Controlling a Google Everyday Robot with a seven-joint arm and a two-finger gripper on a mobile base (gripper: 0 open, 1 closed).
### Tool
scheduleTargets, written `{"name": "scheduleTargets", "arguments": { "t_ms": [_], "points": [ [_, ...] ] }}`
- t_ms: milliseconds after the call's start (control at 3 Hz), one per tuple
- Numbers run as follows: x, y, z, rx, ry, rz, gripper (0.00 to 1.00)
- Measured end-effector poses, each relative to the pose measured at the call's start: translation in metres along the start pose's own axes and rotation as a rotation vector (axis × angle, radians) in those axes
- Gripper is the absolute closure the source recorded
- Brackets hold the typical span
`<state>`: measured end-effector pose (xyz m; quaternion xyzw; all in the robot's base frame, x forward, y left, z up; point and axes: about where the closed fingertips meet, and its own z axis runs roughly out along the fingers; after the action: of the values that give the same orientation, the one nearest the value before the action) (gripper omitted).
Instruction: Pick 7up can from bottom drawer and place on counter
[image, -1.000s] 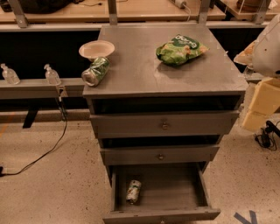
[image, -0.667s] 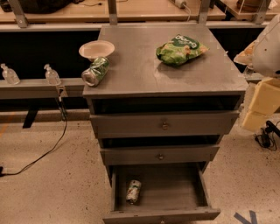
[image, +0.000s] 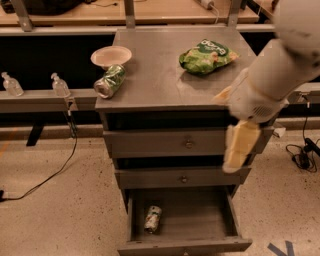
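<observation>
The 7up can lies on its side in the open bottom drawer, left of the drawer's middle, whitish with green patches. The counter is the grey cabinet's flat top. My gripper hangs from the white arm at the cabinet's front right corner, pointing down in front of the two shut upper drawers. It is well above and to the right of the can and holds nothing that I can see. The arm hides the counter's right front corner.
On the counter stand a dented green can on its side, a shallow bowl behind it and a green chip bag. Two small bottles sit on a ledge at left. Cables lie on the floor. A wooden bench runs behind.
My arm has swung in from the right edge and now hangs over the cabinet's front right corner, with the gripper lower and nearer the drawers. The can and the counter objects have not moved.
</observation>
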<state>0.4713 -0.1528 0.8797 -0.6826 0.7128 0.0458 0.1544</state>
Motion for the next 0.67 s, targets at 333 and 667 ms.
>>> {"name": "scheduleTargets", "arguments": {
  "t_ms": [333,667],
  "points": [
    [-0.054,0.008,0.081,-0.054,-0.211,-0.18,0.0],
    [-0.072,0.003,0.09,-0.026,-0.253,-0.286,0.0]
  ]
}}
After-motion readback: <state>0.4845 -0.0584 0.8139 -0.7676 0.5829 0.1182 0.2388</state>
